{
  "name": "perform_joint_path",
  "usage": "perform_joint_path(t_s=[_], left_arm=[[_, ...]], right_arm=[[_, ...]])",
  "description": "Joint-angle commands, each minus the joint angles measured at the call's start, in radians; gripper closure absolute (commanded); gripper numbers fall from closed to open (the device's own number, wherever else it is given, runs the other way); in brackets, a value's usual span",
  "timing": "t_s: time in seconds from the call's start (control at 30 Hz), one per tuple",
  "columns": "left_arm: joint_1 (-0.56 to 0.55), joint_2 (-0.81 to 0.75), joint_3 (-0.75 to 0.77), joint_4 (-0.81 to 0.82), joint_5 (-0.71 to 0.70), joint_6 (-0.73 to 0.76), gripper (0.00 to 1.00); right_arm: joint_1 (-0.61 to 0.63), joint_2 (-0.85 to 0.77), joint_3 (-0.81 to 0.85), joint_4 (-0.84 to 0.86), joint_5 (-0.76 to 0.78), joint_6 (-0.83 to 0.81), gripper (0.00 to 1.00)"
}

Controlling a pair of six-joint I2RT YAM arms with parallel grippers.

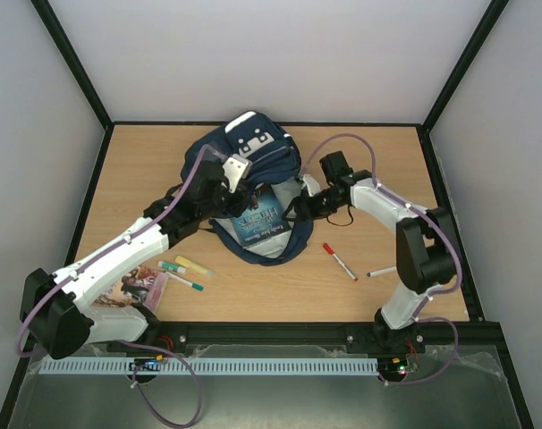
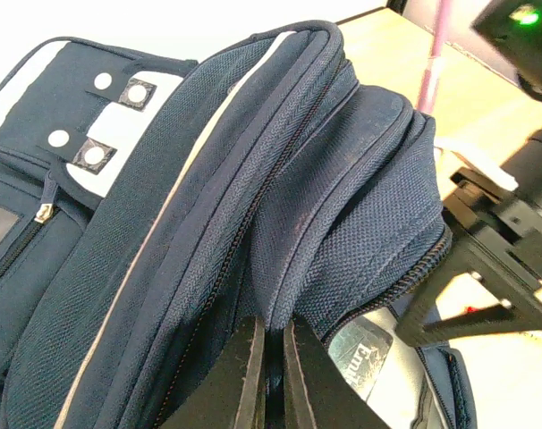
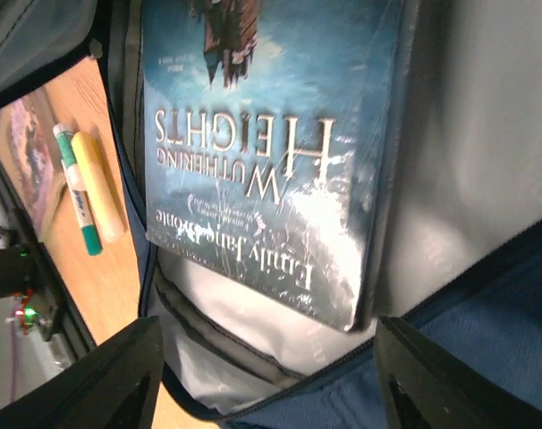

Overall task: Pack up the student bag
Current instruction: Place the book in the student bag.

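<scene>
Bag (image 1: 275, 165) lies in the middle of the desk (image 1: 405, 170), toward the far side, unzipped, with its main compartment gaping toward the arms.

Nearest the bases, on the left, a booklet (image 1: 144, 286) with a printed picture lies partly under the left arm (image 1: 119, 255). Just beyond it are a white marker (image 1: 185, 283) with a green cap, a teal marker (image 1: 170, 265) and a yellow highlighter (image 1: 193, 265), the last two side by side. On the right, about level with them, a red pen (image 1: 340, 262) and a white pen (image 1: 381, 271) lie apart from each other on bare wood, both clear of the bag.

Farther in, a book (image 3: 262, 152) titled Wuthering Heights rests cover up in the open compartment, against pale grey lining. The right fingers (image 3: 101, 384) stand wide apart over the book's lower edge and hold nothing. On the other side, the left fingers (image 2: 244, 375) are pinched together on a fold of the bag's navy fabric beside the zip.

Beyond that fold, the left wrist view shows the bag's front, with a white panel (image 2: 119, 125) carrying round studs and a zip pull (image 2: 44, 213) on a pocket.
</scene>
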State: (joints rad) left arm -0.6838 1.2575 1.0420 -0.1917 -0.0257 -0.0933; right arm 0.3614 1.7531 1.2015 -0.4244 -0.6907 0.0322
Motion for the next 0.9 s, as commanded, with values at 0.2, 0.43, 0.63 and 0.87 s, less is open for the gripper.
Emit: perform_joint_path(t_s=[0.2,0.43,0.63,0.87], left_arm=[[0.011,-0.067,0.001,0.12,0.019,-0.003,0.98],[0.015,-0.075,-0.009,0.126,0.009,-0.002,0.97],[0.019,-0.077,-0.011,0.129,0.015,-0.001,0.98],[0.03,-0.083,-0.011,0.13,0.026,-0.002,0.98]], right_arm=[[0.279,-0.23,-0.237,0.097,0.511,-0.319,0.47],[0.432,-0.242,-0.306,0.284,0.778,-0.518,0.41],[0.479,-0.199,-0.344,0.428,0.855,-0.645,0.41],[0.491,-0.148,-0.389,0.548,0.862,-0.781,0.47]])
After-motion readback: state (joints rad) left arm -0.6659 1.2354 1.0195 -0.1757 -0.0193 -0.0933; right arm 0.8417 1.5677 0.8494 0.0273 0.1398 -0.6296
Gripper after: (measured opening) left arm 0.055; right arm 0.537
